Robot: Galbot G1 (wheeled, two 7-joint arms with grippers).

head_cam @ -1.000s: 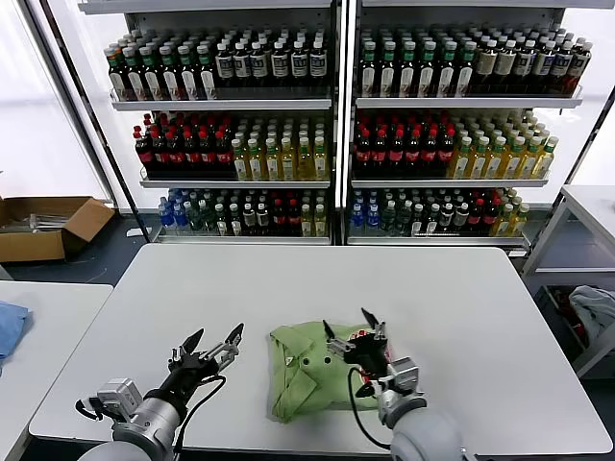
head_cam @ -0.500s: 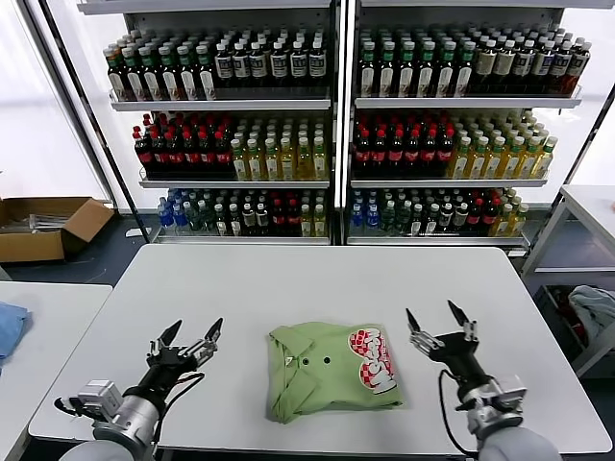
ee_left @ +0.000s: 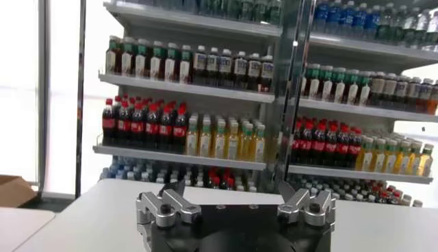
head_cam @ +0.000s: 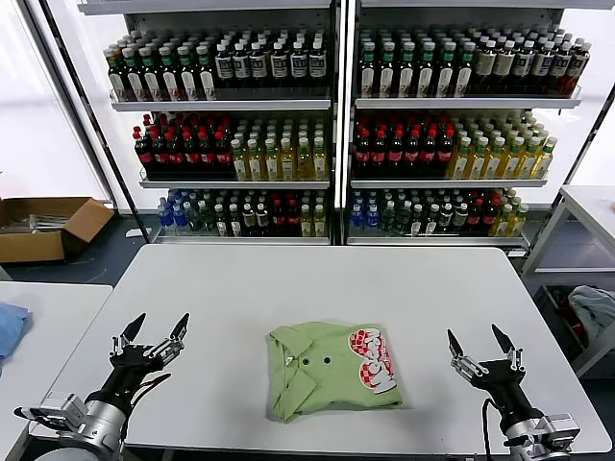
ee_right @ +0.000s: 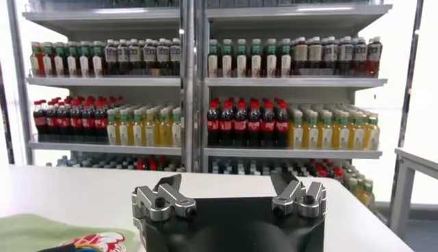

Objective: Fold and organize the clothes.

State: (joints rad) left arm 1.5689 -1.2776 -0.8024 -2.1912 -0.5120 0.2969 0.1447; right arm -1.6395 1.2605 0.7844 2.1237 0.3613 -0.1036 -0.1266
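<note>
A: So, how far along does the folding look?

B: Well on, I'd judge. One green shirt point(head_cam: 332, 370) lies folded into a compact rectangle near the front middle of the white desk point(head_cam: 317, 279), collar and two dark buttons facing up, the red-and-white chest print point(head_cam: 375, 357) on its right part. The lower left edge looks a bit bunched, so it may want neatening.

A: And the arms?

B: Both are clear of it. The left gripper point(head_cam: 149, 338) hangs over the desk's front left area, well apart from the shirt, fingers spread wide and holding nothing. The right gripper point(head_cam: 483, 351) sits over the front right, likewise spread and empty.

A: What's left, then?

B: Probably the organizing part: moving the folded shirt somewhere, or fetching another. No other green shirt shows on this desk. A blue cloth point(head_cam: 8, 327) lies on the side table at far left, and a pale cloth point(head_cam: 593, 312) sits low on the right.

A: Any writing you can read?

B: The chest print has white lettering, but I can't make out the words. The bottles point(head_cam: 231, 154) on the shelves behind carry labels too small to read.
</note>
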